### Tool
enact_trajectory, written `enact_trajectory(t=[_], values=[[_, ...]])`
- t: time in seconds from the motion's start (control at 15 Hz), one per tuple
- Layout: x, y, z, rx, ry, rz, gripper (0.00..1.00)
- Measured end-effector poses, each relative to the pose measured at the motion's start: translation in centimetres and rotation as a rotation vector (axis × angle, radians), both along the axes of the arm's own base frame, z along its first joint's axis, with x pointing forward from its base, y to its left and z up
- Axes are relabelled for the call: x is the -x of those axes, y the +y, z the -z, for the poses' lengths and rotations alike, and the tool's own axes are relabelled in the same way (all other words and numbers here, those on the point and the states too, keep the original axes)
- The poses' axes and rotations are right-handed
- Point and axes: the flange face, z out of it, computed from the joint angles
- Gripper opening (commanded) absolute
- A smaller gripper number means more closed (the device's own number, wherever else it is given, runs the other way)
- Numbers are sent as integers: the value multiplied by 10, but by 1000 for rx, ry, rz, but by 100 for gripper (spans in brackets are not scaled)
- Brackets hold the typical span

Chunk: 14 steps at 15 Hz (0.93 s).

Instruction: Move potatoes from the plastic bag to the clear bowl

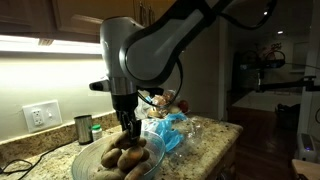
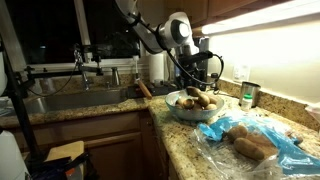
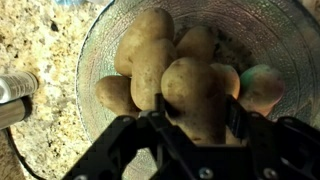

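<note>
Hovering over the wide clear bowl (image 3: 98,48) of brown oval potatoes (image 3: 146,48), your end effector (image 3: 197,113) brackets one, grip unclear; the crinkled blue-tinged plastic bag (image 2: 290,150) holds more.

The potatoes (image 3: 150,60) have dull, rough skin; the bowl (image 3: 92,45) is clear and glossy, the bag (image 2: 288,142) crinkled shiny plastic, the tabletop (image 3: 40,45) speckled polished stone.
</note>
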Motion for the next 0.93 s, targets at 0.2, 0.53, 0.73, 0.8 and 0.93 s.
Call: enact_trajectory(t=[0.2, 0.53, 0.73, 0.8, 0.93], values=[[-1, 1, 1, 3, 3, -16, 96], [-6, -4, -5, 3, -10, -11, 100], [-9, -14, -7, 6, -15, 6, 100], [-10, -19, -7, 8, -16, 14, 100], [-13, -31, -7, 13, -17, 34, 100]])
